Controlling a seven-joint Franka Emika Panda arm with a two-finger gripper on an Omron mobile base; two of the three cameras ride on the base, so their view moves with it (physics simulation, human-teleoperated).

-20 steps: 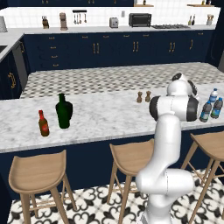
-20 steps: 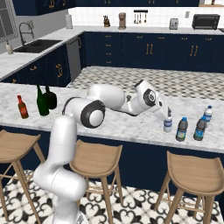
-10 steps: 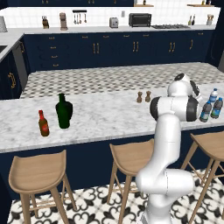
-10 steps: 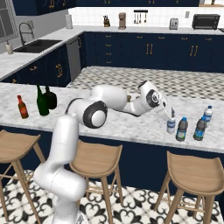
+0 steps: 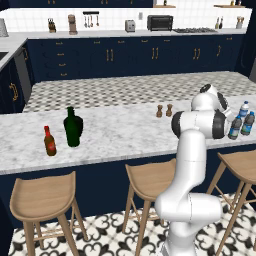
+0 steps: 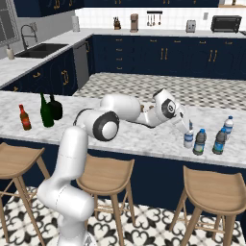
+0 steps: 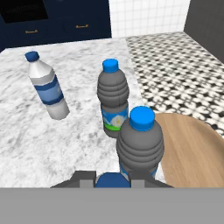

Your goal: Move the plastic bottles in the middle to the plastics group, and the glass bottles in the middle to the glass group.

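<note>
— Bottles, left base view?
— The plastics group (image 5: 235, 128) stands at the counter's (image 5: 115, 130) right end, beside the arm.
— Right base view?
— The gripper (image 6: 187, 129) is over a plastic bottle (image 6: 189, 139) just beside that group. The wine bottle (image 6: 45, 111) stands far left, by the squat bottle (image 6: 56, 107).
— Hand view?
— The fingertips (image 7: 87, 177) flank a blue cap (image 7: 113, 181). I cannot tell whether they are clamped or loose.
</note>
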